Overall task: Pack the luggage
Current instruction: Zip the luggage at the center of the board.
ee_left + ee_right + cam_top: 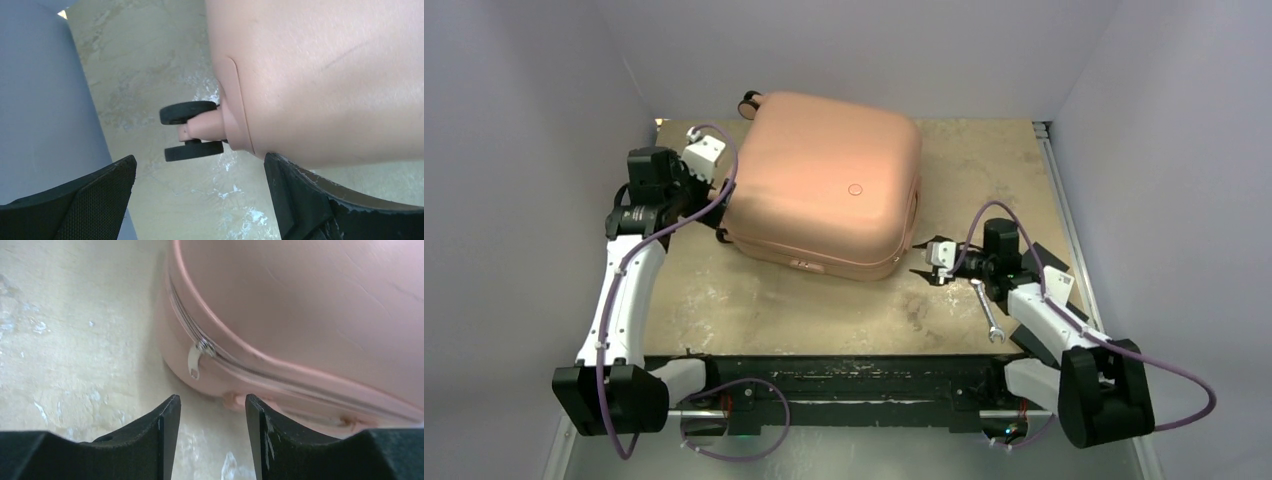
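Note:
The salmon-pink luggage [824, 185] lies flat and closed in the middle of the table, its wheels at the far and left corners. My left gripper [712, 205] is open beside its left edge; in the left wrist view [200, 170] a dark twin wheel [192, 130] and the pink shell [325, 75] are just ahead, the right finger close under the shell. My right gripper [921, 260] is open and empty at the luggage's near right corner. The right wrist view [212, 410] shows the zipper line and a metal zipper pull [196, 360] just beyond the fingertips.
A silver wrench [987, 312] lies on the table next to my right arm. Flat black pads [1056, 262] lie at the right edge behind that arm. Grey walls close in the left, back and right sides. The tan table [754, 310] stretches in front of the luggage.

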Tool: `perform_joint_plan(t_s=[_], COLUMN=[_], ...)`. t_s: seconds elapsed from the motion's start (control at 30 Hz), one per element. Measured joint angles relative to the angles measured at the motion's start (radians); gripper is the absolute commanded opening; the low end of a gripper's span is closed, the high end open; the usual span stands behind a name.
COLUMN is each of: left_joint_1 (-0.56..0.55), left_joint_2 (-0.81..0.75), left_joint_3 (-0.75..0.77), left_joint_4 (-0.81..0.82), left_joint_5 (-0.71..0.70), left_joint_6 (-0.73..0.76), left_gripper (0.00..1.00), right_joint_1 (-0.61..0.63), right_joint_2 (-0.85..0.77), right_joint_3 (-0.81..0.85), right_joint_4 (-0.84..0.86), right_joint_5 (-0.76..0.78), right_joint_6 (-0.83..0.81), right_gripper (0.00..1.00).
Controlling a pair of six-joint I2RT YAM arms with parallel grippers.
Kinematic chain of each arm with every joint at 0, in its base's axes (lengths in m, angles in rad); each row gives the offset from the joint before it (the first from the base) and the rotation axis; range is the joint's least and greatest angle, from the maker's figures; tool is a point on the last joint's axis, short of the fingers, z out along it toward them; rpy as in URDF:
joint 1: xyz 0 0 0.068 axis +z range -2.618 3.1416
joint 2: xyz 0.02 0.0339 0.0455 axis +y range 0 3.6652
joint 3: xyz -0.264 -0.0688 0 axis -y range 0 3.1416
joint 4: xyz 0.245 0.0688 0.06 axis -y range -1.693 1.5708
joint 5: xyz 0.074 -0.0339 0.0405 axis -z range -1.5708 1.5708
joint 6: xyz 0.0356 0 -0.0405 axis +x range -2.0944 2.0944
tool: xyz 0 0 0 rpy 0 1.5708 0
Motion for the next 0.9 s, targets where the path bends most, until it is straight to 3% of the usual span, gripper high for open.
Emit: perform_joint_plan(t_s=[0.17,0.5,0.9], left_joint_1=[0.002,0.0,0.0], left_joint_2=[-0.013,-0.012,0.016], left_joint_3=[-0.058,-0.097,-0.098], left_joint_4=[-0.026,-0.05,-0.06], left_joint_5=[0.026,0.109,0.207], left_joint_6=[0.037,0.035,0.0], left_gripper=[0.99,0.99,0.99], right_joint_1=[0.114,0.123,0.122], right_joint_2=[0.06,0.211,0.365], right_joint_3=[-0.017,0.002,0.127], right_joint_4=[0.175,0.441,0.467], right_joint_5=[0.089,0.388,0.566], right_joint_6=[0.109,0.356,0.409], right_gripper=[0.5,0.51,0.51])
